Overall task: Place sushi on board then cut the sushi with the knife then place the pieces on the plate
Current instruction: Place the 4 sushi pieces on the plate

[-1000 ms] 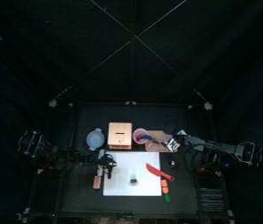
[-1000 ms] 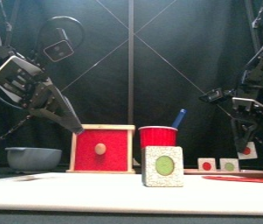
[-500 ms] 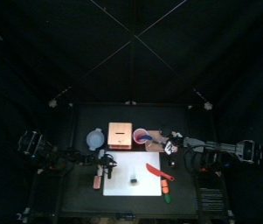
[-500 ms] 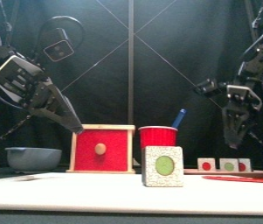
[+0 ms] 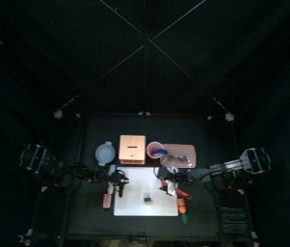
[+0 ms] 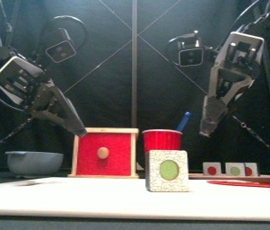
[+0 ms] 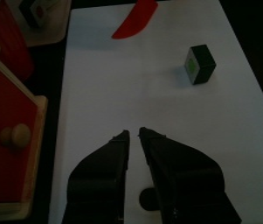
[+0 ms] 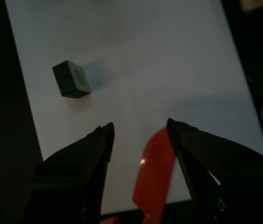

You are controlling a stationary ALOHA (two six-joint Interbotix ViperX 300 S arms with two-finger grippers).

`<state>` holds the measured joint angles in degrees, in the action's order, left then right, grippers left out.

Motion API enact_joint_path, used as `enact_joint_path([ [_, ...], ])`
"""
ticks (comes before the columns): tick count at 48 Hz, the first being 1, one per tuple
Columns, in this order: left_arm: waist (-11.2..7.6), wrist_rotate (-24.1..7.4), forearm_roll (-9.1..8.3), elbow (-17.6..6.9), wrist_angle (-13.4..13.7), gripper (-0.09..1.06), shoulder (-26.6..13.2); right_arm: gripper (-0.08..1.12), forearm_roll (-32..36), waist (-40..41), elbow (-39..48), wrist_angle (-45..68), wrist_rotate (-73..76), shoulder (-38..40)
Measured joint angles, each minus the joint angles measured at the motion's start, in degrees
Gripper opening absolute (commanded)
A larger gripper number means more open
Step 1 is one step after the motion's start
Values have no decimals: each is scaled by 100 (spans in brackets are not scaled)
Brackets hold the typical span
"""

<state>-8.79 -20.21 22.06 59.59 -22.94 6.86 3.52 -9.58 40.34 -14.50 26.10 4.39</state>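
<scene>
The right gripper (image 8: pixel 141 125) hangs open right above the red knife (image 8: pixel 154 171), whose length runs in line between the jaws, while the sushi (image 8: pixel 72 77) stands apart on the board (image 8: pixel 157 52), nearer the part-open, empty left gripper (image 7: pixel 134 132).

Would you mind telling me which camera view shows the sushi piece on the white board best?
The front view: the sushi piece stands near and large, its green-centred face toward the camera. Both wrist views show a small dark block on the board; the top view, only a speck.
</scene>
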Motion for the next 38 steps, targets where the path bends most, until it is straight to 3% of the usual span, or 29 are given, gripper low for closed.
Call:
enact_joint_path([
  [21,0,9,0,0,26,62,0,87,53,-483,-1134,26,0,-1230],
  [38,-9,0,0,0,35,62,0,84,264,-519,-1503,-211,-9,-1784],
])
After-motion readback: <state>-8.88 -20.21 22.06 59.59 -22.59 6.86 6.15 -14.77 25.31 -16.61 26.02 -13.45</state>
